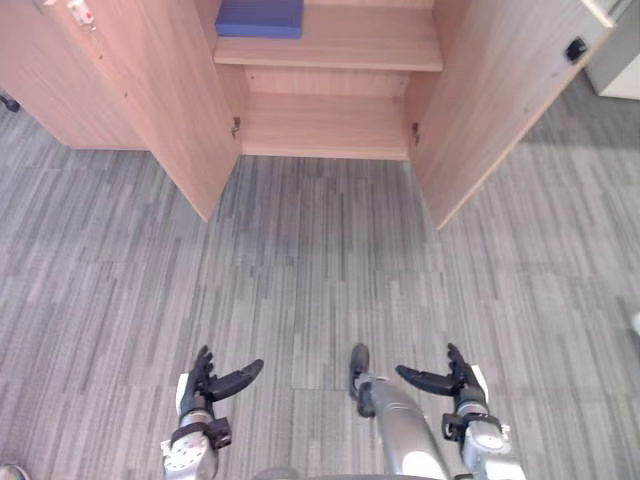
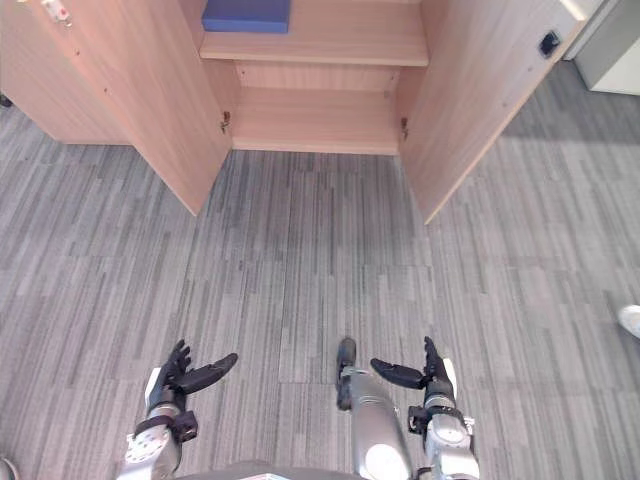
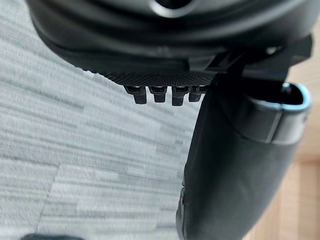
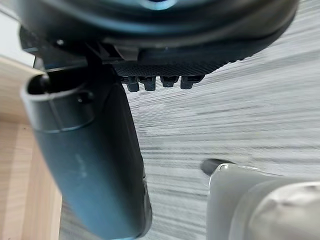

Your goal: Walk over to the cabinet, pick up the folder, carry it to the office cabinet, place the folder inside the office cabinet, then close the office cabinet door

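A blue folder (image 1: pixel 259 18) lies flat on the upper shelf of the light wooden office cabinet (image 1: pixel 330 100), toward the shelf's left side. Both cabinet doors stand wide open: the left door (image 1: pixel 150 90) and the right door (image 1: pixel 500 100). My left hand (image 1: pixel 205 385) hangs low at the lower left, open and holding nothing. My right hand (image 1: pixel 455 385) hangs at the lower right, also open and empty. Both hands are well short of the cabinet, over the carpet.
Grey striped carpet (image 1: pixel 320 270) stretches between me and the cabinet. The bottom shelf (image 1: pixel 325 125) is bare. A white piece of furniture (image 1: pixel 615 60) stands behind the right door. A person's white shoe (image 2: pixel 630 320) shows at the right edge.
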You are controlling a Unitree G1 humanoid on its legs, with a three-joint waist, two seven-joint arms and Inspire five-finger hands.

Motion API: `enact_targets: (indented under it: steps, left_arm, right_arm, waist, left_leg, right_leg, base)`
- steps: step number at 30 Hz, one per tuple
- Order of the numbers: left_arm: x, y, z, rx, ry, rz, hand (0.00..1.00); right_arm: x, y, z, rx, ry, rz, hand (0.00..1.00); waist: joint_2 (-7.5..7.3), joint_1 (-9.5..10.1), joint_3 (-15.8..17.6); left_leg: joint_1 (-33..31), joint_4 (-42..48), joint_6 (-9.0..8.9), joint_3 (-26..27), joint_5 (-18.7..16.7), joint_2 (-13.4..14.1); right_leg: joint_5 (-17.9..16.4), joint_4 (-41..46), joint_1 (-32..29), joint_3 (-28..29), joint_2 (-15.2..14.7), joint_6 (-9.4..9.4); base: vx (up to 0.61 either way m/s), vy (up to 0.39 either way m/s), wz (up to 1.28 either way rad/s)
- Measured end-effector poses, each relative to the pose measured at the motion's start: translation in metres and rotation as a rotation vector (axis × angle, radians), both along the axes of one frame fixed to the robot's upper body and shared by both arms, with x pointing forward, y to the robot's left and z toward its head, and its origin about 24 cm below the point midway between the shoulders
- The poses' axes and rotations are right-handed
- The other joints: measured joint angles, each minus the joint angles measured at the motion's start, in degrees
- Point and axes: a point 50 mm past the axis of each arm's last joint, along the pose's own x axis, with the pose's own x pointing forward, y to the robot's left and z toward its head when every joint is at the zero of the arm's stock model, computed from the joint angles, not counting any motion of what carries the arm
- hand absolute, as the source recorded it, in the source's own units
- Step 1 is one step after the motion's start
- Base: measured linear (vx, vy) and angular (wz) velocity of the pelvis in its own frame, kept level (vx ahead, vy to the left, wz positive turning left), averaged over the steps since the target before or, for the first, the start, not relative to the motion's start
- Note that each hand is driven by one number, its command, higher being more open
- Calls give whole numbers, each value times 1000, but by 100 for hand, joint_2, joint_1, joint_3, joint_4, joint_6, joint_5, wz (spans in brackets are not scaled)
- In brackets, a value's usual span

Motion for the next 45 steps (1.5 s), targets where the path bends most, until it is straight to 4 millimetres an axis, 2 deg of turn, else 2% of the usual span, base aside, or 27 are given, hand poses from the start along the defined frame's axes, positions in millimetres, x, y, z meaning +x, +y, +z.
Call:
enact_targets:
  steps: [2,3,5,7,10,11,12,13,14,15,17,19,20,22,23,26,28,29,30,32,34,35,36,39,40,43,45]
  left_arm:
    - [-4,-8,-6,-30,19,9,100]
    - [-5,-7,-5,-29,16,13,100]
    - [-4,-6,-4,-28,8,23,100]
    - [-3,-6,-3,-29,1,19,100]
    - [-8,-4,-5,-28,18,32,100]
    - [-11,-6,-7,-33,28,33,100]
    - [-13,-6,-8,-34,36,37,100]
    - [-15,-4,-9,-28,42,40,100]
    - [-9,-1,-6,-18,29,34,100]
    - [-5,-2,-5,-19,18,30,100]
    - [-6,-3,-6,-20,24,27,100]
    - [-10,-2,-7,-12,35,24,100]
    - [-11,0,-7,-5,40,21,100]
    - [-14,4,-8,6,51,26,100]
    - [-15,7,-7,17,53,29,100]
    - [-16,10,-9,27,70,34,100]
    - [-20,14,-11,36,89,38,100]
    - [-25,14,-14,34,106,42,100]
    - [-27,3,-21,-5,137,47,100]
    - [-25,-4,-23,-18,139,30,100]
    - [-24,-9,-23,-34,134,28,100]
    - [-23,-13,-23,-45,129,28,100]
    - [-22,-16,-21,-50,111,24,100]
    - [-16,-21,-16,-57,80,-6,100]
    - [-13,-21,-13,-54,62,-6,100]
    - [-8,-18,-5,-43,17,1,100]
    - [-3,-13,1,-25,-16,4,100]
  right_arm:
    - [0,2,-1,0,3,10,100]
    - [2,7,-1,11,-1,15,100]
    - [7,16,0,32,-21,19,100]
    - [10,19,3,37,-49,20,100]
    - [15,16,5,43,-57,0,100]
    - [12,12,3,36,-45,-25,100]
    - [8,8,-1,29,-25,-44,100]
    - [6,9,-2,31,-16,-48,100]
    - [3,11,-5,38,-5,-53,100]
    - [0,9,-6,36,3,-56,100]
    - [-4,10,-9,46,25,-63,100]
    - [-4,14,-10,52,25,-53,100]
    - [-3,16,-10,52,25,-39,100]
    - [-2,24,-11,56,31,2,100]
    - [-1,30,-11,58,34,32,100]
    - [0,35,-13,61,41,63,100]
    - [-4,33,-14,54,52,63,100]
    - [-15,30,-20,48,87,52,100]
    - [-17,20,-22,24,121,49,100]
    - [-21,16,-23,26,129,22,100]
    - [-30,16,-27,31,150,10,100]
    - [-38,18,-29,39,162,4,100]
    - [-43,20,-29,49,159,-4,100]
    - [-42,18,-27,51,143,-28,100]
    - [-40,17,-26,51,135,-35,100]
    - [-40,11,-27,47,139,-71,100]
    - [-49,10,-30,50,161,-88,100]
  waist:
    - [-16,9,60]
    - [-19,90,128]
    - [-153,248,209]
    - [-230,370,226]
    - [-291,549,268]
    - [-288,562,262]
    - [-289,614,247]
    - [-359,635,229]
    - [-510,573,144]
    - [-524,553,135]
    - [-549,554,120]
    - [-551,493,120]
    - [-551,438,120]
    - [-533,398,114]
    - [-530,386,114]
    - [-508,310,122]
    - [-559,259,86]
    - [-645,207,34]
    - [-380,228,-36]
    - [-380,184,-86]
    - [-362,121,-72]
    - [-359,162,-74]
    - [-371,250,-86]
    - [-367,302,-108]
    - [-340,316,-127]
    - [-189,326,-250]
    - [-247,321,-300]
  left_leg:
    - [-874,2415,-32,106,1372,269]
    - [-1420,3704,135,319,1025,571]
    - [-2166,4431,326,612,534,776]
    - [-2858,4019,464,929,268,808]
    - [-3427,1664,487,909,300,444]
    - [-3405,367,436,711,728,196]
    - [-3320,-85,537,539,1685,77]
    - [-3282,-79,911,551,1866,-10]
    - [-3384,103,1030,590,1688,-200]
    - [-3445,303,1102,595,1523,-229]
    - [-3106,817,1206,740,764,-312]
    - [-2545,694,1277,841,435,-422]
    - [-2282,626,1329,839,319,-475]
    - [-1540,244,1336,852,167,-524]
    - [-1151,-88,1329,859,163,-500]
    - [-671,-363,1316,830,167,-284]
    - [-459,-395,1042,768,72,-186]
    - [-282,-385,675,621,-148,-213]
    - [-224,-361,537,519,-216,52]
    - [-338,55,382,397,-94,122]
    - [-784,1476,255,256,206,363]
    - [-1205,2630,222,273,504,649]
    - [-1518,3198,206,416,293,838]
    - [-1919,2552,345,639,103,807]
    - [-1980,1820,354,645,111,716]
    - [-1893,54,506,632,1021,497]
    - [-1684,-337,576,650,1147,288]
  right_leg:
    - [-315,-475,921,-3,61,4]
    - [-327,-921,1567,24,233,-16]
    - [-400,-1508,2390,169,339,-59]
    - [-447,-2004,2936,337,348,1]
    - [-669,-2319,3559,717,204,236]
    - [-804,-2423,3801,835,124,379]
    - [-955,-2492,4000,1006,58,511]
    - [-1022,-2487,4053,1086,0,582]
    - [-1046,-2404,4003,1101,-244,592]
    - [-1044,-2259,3950,1138,-304,601]
    - [-1144,-921,3757,1400,-493,782]
    - [-781,1113,3046,1507,-696,1440]
    - [-779,2112,2663,1541,-769,1492]
    - [-1110,3158,1999,1266,-846,1050]
    - [-1257,3072,1648,997,-835,882]
    - [-1421,1476,1094,595,-536,702]
    - [-789,-283,1034,653,-249,653]
    - [438,-892,1055,839,-209,359]
    - [208,-557,1031,741,-20,249]
    - [-266,-254,1048,662,-46,228]
    - [-522,-363,1542,461,-14,182]
    - [-578,-659,1995,369,53,130]
    - [-595,-913,2351,342,119,102]
    - [-583,-1249,2696,358,112,119]
    - [-569,-1349,2791,406,108,142]
    - [-524,-1524,2859,573,163,331]
    - [-477,-1722,2978,600,20,442]
  base:
    - [705,-250,12]
    - [620,-169,-17]
    - [584,-117,-28]
    - [545,-49,-40]
    - [546,81,-64]
    - [565,203,-65]
    - [572,233,-66]
    - [590,264,-29]
    - [494,216,6]
    - [601,262,14]
    - [668,295,-19]
    - [567,213,-19]
    - [487,126,-3]
    - [466,42,-4]
    - [457,0,-7]
    - [486,-111,17]
    - [483,-193,38]
    - [516,-192,29]
    - [503,-172,26]
    - [449,-183,25]
    - [410,-227,46]
    - [390,-201,26]
    - [351,-170,14]
    - [232,-47,-6]
    - [214,55,-20]
    - [208,99,-18]
    - [165,103,6]
